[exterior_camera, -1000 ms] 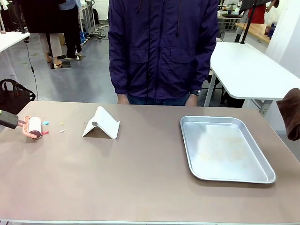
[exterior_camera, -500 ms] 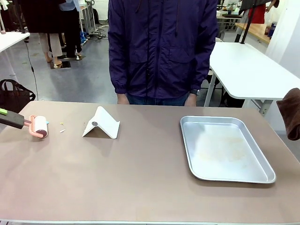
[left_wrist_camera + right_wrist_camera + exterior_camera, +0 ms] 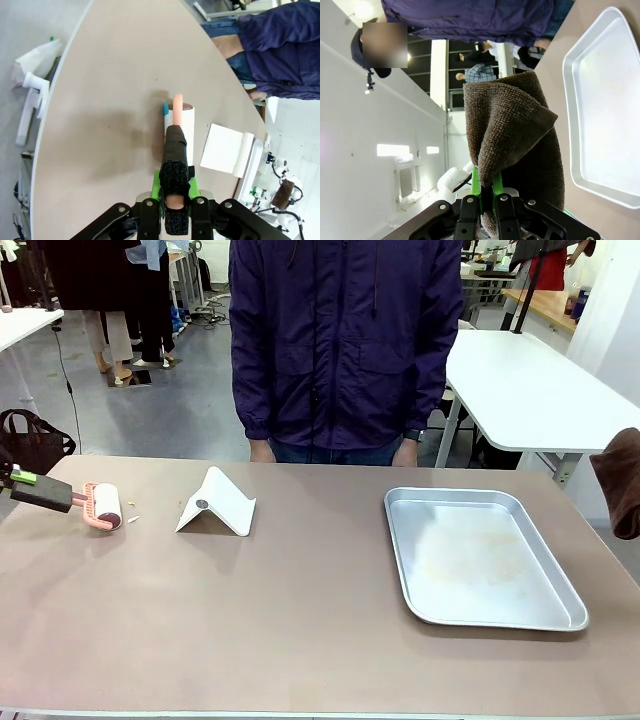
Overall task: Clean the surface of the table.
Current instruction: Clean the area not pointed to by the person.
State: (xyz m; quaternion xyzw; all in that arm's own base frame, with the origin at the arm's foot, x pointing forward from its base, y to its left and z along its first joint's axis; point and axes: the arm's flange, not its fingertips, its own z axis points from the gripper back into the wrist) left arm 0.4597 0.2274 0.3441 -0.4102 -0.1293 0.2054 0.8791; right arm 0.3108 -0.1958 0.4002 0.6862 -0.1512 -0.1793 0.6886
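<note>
The taupe-brown table (image 3: 300, 630) spans the front view. My left gripper (image 3: 18, 480) (image 3: 175, 192) comes in at the far left edge, shut on the black handle (image 3: 175, 155) of a pink lint roller (image 3: 103, 506) (image 3: 185, 117). The white roll rests on the tabletop. A small blue scrap (image 3: 165, 107) lies against the roll's side, and pale crumbs (image 3: 133, 518) lie just right of it. At the right edge my right gripper (image 3: 487, 200) is shut on a folded brown cloth (image 3: 622, 495) (image 3: 510, 135), which hangs above the table's right end.
A white folded stand (image 3: 217, 504) sits right of the roller. A shallow silver tray (image 3: 480, 555) lies on the right half. A person in a dark purple jacket (image 3: 345, 340) stands at the far edge with hands down. A white table (image 3: 530, 390) stands behind on the right.
The left gripper has pushed the lint roller rightward along the table, over the blue scrap and up to the crumbs. The cloth and the right arm have stayed still.
</note>
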